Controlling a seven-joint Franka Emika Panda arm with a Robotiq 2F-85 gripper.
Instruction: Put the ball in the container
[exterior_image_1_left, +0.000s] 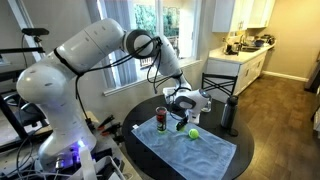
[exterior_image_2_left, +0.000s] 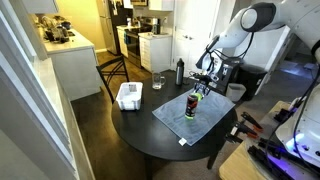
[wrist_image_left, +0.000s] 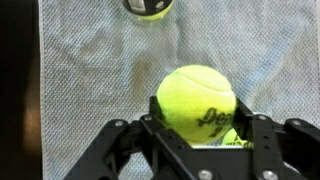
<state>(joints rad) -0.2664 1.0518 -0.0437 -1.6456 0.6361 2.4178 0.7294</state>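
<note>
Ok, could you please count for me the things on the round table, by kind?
Tennis balls: 2
Plastic container: 1
Towel: 1
Dark bottle: 1
Clear drinking glass: 1
Tennis ball can: 1
Total: 7

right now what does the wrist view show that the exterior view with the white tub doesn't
Only the wrist view: black lettering on the ball, which sits between the fingers of the gripper, and the weave of the towel. Only that exterior view: the container, apart from the towel on the round table, plus a clear glass and a dark bottle. Both: the gripper over the towel.
</note>
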